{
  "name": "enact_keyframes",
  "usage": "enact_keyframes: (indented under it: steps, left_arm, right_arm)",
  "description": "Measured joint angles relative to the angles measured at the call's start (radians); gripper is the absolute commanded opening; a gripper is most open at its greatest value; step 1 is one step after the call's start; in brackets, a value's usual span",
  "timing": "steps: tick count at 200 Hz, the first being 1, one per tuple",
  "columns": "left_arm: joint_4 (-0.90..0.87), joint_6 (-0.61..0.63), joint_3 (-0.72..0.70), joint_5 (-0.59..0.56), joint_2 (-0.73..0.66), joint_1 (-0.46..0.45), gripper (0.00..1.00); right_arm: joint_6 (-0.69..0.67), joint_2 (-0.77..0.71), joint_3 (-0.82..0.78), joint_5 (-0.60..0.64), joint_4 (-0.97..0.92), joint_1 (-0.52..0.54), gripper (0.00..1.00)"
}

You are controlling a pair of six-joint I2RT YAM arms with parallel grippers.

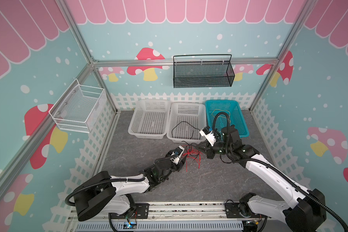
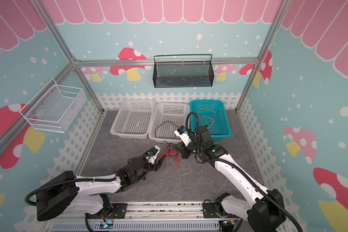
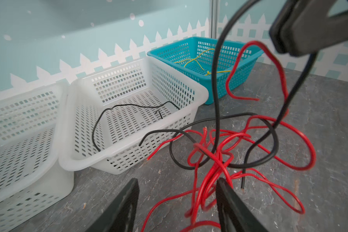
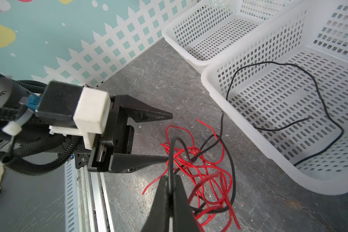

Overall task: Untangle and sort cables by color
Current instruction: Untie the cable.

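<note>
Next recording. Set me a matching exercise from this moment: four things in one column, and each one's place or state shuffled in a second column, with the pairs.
Column A
1. yellow cable
2. red cables
3. right end effector
4. left end effector

Column B
a. open, at the tangle
b. in the teal basket
c. shut on a black cable
d. tangled on the table

Pairs: 1-b, 2-d, 3-c, 4-a

No legible text or labels.
</note>
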Motion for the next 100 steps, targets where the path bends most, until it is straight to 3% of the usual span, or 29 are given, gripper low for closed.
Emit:
enact_keyframes:
  steps: [43, 62, 87, 100]
  left_arm:
    - [0.0, 0.024, 0.002, 0.043, 0.026, 0.0, 0.58]
    - [-0.002, 0.041, 0.007, 0.053, 0.032, 0.0, 0.37]
    - [-0.009, 0.05, 0.029, 0.066, 0.049, 0.0, 0.0]
    - [-0.012, 0.055, 0.041, 0.07, 0.06, -0.001, 0.0]
  right_arm:
    - [-0.009, -0.002, 0.014, -0.002, -0.016, 0.0, 0.0]
    - [-0.012, -0.002, 0.024, -0.005, -0.019, 0.0, 0.0]
    - [-0.015, -0.007, 0.03, -0.004, -0.022, 0.0, 0.0]
    - [-0.015, -0.007, 0.038, -0.002, -0.023, 0.0, 0.0]
